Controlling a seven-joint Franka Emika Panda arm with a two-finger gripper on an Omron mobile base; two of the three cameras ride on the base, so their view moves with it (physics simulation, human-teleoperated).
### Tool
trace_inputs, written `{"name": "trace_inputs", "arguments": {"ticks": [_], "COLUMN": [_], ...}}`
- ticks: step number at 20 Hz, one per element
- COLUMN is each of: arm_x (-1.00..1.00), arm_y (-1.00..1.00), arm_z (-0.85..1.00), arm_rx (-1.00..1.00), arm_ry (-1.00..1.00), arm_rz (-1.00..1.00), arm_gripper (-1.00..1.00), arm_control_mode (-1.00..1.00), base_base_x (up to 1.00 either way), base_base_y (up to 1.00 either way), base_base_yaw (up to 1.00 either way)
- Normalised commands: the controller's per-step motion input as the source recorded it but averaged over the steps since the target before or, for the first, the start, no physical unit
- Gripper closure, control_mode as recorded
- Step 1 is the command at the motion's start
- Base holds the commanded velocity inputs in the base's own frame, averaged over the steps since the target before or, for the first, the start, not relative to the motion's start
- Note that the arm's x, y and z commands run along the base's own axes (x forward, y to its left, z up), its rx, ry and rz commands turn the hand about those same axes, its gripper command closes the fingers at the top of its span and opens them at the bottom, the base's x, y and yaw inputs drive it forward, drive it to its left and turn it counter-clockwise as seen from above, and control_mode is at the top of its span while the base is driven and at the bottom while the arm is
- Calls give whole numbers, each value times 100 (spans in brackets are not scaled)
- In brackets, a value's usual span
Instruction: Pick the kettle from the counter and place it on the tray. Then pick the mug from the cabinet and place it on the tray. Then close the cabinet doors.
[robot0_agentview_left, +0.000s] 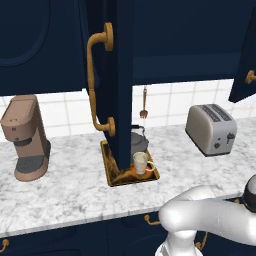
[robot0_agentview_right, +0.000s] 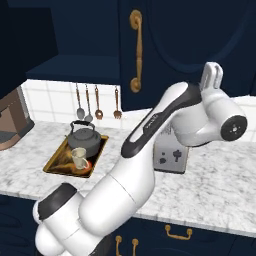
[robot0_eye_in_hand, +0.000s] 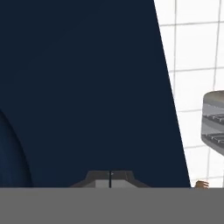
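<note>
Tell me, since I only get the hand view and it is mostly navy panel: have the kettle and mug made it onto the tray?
Observer: Yes. The kettle stands on the tray, with the mug in front of it.
Operator: So what is left to do?
Observer: The left cabinet door stands wide open, edge-on above the tray.
Operator: And the other one?
Observer: The right cabinet door hangs ajar too.
</note>
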Motion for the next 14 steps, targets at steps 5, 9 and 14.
{"name": "trace_inputs", "arguments": {"ticks": [5,9,14], "arm_x": [68,74,84], "arm_y": [100,86,40], "arm_z": [-1,0,0], "arm_rx": [-6,-1,0], "arm_ry": [21,20,19], "arm_rz": [-5,-4,0], "arm_gripper": [100,100,100], "arm_control_mode": [-100,-100,-100], "base_base_x": [0,0,0], "base_base_y": [0,0,0], "base_base_yaw": [0,0,0]}}
